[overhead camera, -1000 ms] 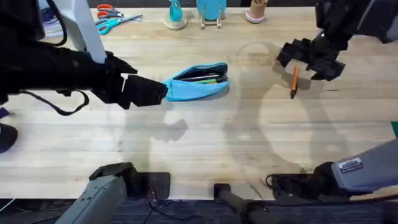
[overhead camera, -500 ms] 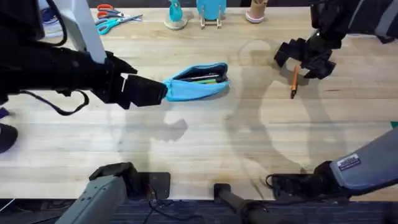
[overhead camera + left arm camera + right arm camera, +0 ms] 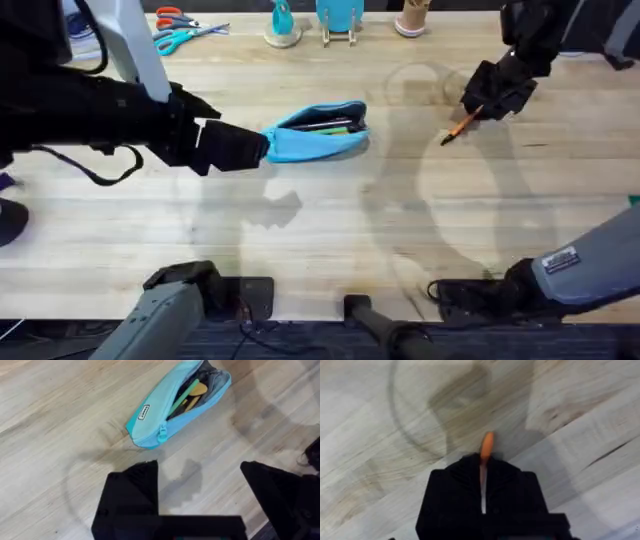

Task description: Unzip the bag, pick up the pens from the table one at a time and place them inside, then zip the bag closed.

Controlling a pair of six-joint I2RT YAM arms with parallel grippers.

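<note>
Overhead: right gripper (image 3: 488,100) pinching orange pen (image 3: 458,127), well right of open bag (image 3: 318,131). Left wrist: left gripper (image 3: 199,485) spread, just beside bag, green pen (image 3: 181,396) inside. Right wrist: pen light, stiff, probably slippery; grip near back end.

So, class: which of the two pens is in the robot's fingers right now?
The orange pen, pinched by the right gripper at the table's right. The light green pen lies inside the open blue bag.
</note>
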